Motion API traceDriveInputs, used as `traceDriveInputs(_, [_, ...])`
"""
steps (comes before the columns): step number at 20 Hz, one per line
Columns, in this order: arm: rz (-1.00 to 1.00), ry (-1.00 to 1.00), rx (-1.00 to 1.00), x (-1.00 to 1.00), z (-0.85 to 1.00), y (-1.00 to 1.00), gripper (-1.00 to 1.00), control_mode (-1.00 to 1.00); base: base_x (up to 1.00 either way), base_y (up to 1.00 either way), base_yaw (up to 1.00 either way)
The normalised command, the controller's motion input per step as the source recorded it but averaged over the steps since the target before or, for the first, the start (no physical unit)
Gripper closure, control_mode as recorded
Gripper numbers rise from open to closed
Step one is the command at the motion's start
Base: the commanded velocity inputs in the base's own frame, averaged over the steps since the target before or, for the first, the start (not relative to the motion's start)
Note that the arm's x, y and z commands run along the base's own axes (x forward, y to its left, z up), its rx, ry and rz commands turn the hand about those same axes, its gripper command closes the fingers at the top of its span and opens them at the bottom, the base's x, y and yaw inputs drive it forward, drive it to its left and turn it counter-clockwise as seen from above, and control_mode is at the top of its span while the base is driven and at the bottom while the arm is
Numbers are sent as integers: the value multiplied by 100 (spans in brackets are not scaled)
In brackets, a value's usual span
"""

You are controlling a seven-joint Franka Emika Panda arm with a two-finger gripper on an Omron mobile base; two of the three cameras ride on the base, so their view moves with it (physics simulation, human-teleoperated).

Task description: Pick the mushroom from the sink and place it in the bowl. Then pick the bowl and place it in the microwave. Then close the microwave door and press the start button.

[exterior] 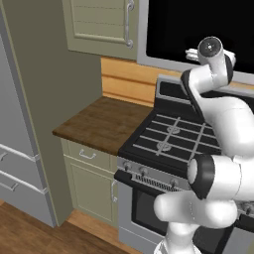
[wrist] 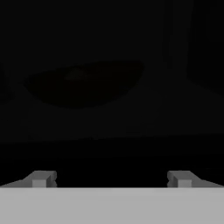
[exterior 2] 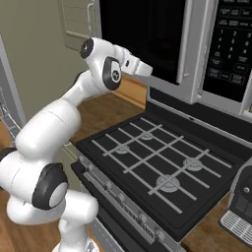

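Note:
My gripper (wrist: pixel 111 178) is open, its two fingertips standing wide apart with nothing between them. It points at the black glass window of the microwave door (exterior 2: pixel 142 34), close in front of it. Through the dark glass a wide, shallow bowl (wrist: pixel 83 85) shows dimly inside the microwave (exterior 2: pixel 231 44). The inside is too dark to tell whether the mushroom lies in the bowl. The door's long vertical bar handle (exterior 2: pixel 188 49) stands beside the dark control strip (exterior 2: pixel 232 39). In the left base view the hand (exterior: pixel 191 53) reaches toward the same window (exterior: pixel 198 25). The sink is out of view.
A black-topped gas stove (exterior 2: pixel 157 152) lies right under the microwave. A wooden counter (exterior: pixel 104 121) adjoins it on the left, with green cabinets (exterior: pixel 99 22) above and a grey fridge (exterior: pixel 15 149) further left. A dark appliance (exterior 2: pixel 241 202) stands at the stove's right.

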Motion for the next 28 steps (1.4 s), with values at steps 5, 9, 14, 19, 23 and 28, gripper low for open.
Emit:
traceDriveInputs(5, [2, 0, 1, 70, 0, -31, -100, -100, 0, 0, 0])
traceDriveInputs(9, [5, 0, 1, 84, -5, -45, -100, -100, 0, 0, 0])
traceDriveInputs(14, [5, -3, 0, -8, -6, -12, -100, -100, 0, 0, 0])
traceDriveInputs(19, [6, -16, -1, -100, 0, 0, -100, -100, 0, 0, 0])
traceDriveInputs(23, [15, -43, -9, -100, -26, 2, -100, -100, 0, 0, 0])
traceDriveInputs(28, [17, -41, -14, -100, -11, 18, 100, -100, 0, 0, 0])
